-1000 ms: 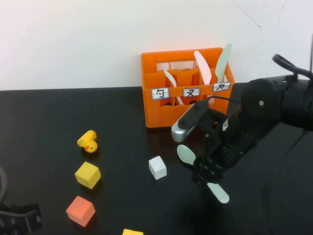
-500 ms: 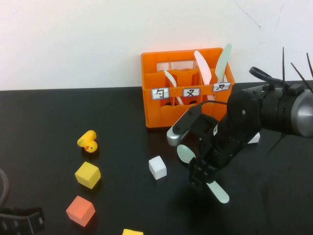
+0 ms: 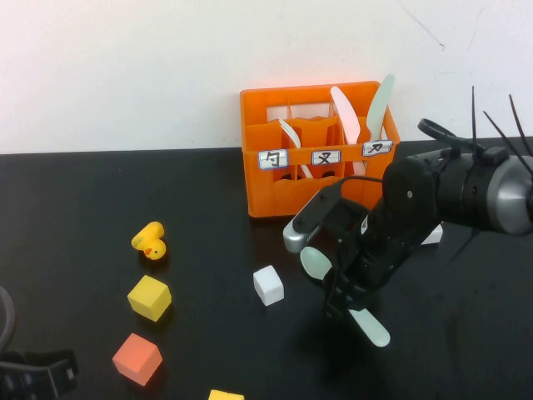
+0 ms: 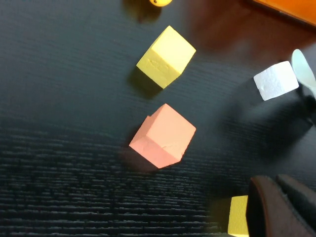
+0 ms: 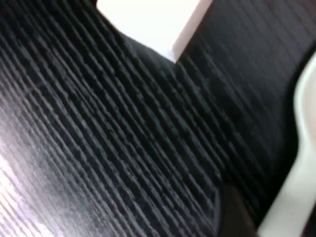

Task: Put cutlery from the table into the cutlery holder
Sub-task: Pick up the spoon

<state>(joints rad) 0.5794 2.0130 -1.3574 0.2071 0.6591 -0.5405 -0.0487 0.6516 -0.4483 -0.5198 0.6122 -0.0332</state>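
The right tool [image 3: 343, 293] was down on the spoon [image 3: 316, 262], apparently clamped on its handle, just in front of the holder [image 3: 279, 193] on the tabletop [image 3: 100, 192]. A white block [image 3: 268, 285] sat left of the spoon. The left tool [image 3: 33, 373] lay far left of the holder; its grip could not be told.
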